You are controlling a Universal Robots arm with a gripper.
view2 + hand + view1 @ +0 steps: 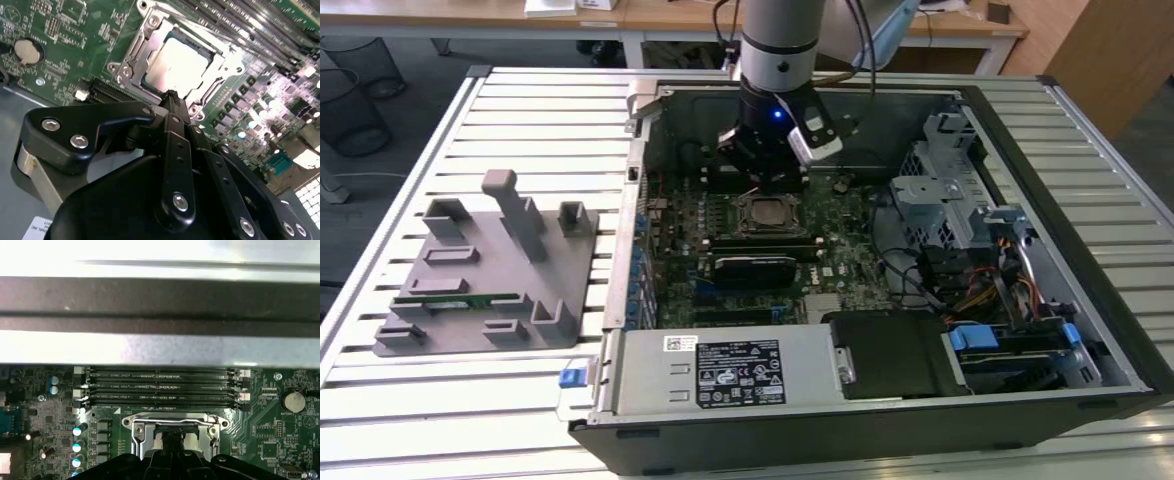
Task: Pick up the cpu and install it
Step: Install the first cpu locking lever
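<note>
The cpu (pixel 177 62), a flat square chip with a shiny silver top, lies in the metal-framed socket (pixel 125 70) on the green motherboard. In the exterior view the cpu (pixel 765 212) sits mid-board inside the open computer case. My gripper (pixel 170 96) hangs just above the socket's edge, its black fingertips pressed together with nothing between them. The exterior view shows the gripper (pixel 770 180) directly behind and above the socket. In the first wrist view the gripper (pixel 172 442) covers the middle of the cpu (pixel 155 440), and the socket frame (pixel 175 420) shows around it.
Memory slots (pixel 160 387) run beside the socket, with the case wall (pixel 160 305) beyond them. A coin battery (pixel 27 50) sits on the board. The power supply (pixel 720 372) and drive cage (pixel 947 190) crowd the case. A grey fixture (pixel 494 280) with a green memory stick (pixel 467 300) lies at the exterior view's left.
</note>
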